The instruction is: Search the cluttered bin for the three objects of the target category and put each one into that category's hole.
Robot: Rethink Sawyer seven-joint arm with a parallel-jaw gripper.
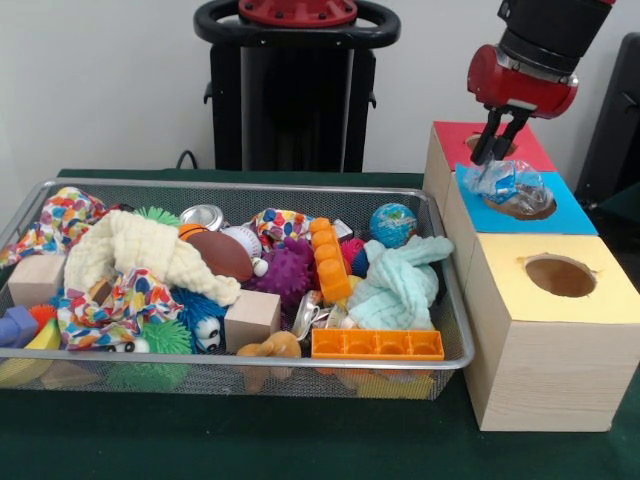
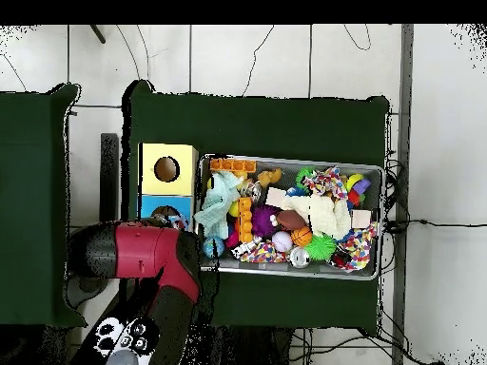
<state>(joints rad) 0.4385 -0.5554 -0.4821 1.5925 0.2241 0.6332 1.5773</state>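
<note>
At the frame's upper right, your gripper (image 1: pixel 497 160) pinches the crumpled plastic bottle (image 1: pixel 512 186) lying right above the blue box's hole (image 1: pixel 528 208).

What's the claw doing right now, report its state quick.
Claw: closed on the crumpled clear plastic bottle, over the blue box's hole.

The bin (image 1: pixel 445 290) was silvery wire mesh; the crumpled bottle (image 1: pixel 512 185) clear, glossy plastic; the boxes (image 1: pixel 545 370) pale matt wood; the mint cloth (image 1: pixel 398 285) soft.
</note>
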